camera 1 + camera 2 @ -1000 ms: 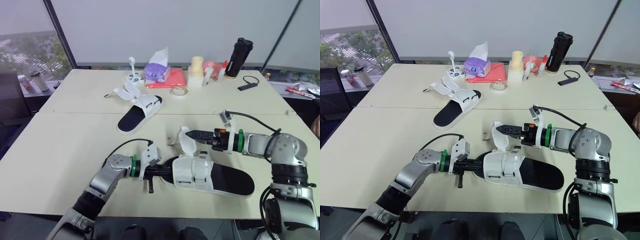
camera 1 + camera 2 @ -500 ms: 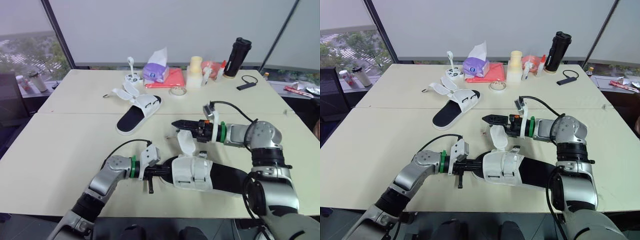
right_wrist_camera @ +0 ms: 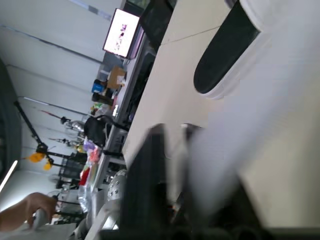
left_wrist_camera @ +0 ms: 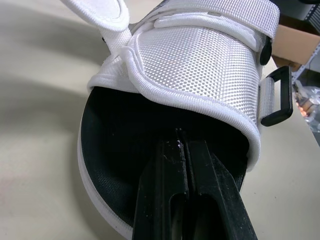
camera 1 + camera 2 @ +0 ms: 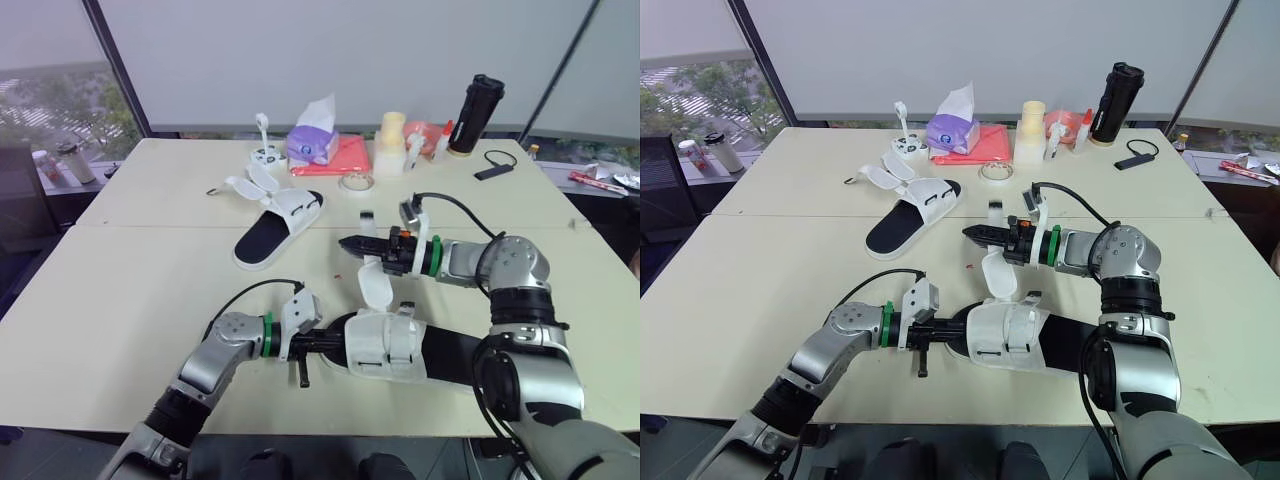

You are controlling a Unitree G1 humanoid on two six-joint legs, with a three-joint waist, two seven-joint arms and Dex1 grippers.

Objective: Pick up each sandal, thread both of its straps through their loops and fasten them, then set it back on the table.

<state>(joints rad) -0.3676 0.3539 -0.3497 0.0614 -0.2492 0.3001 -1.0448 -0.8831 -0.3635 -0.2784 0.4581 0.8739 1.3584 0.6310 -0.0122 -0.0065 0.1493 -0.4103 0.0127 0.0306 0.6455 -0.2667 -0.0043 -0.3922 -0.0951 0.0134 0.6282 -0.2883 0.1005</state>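
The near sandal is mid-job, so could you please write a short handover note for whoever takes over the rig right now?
The left gripper is shut on the toe of the near sandal, which rests on the table.
The right gripper is closing on that sandal's loose strap, standing up above the upper.
The far sandal lies further back on the table, straps splayed open.
Done: no sandal looks fully fastened.
Left: thread the loose strap through its loop and fasten it, check its second strap, set the sandal down, then do the far sandal.
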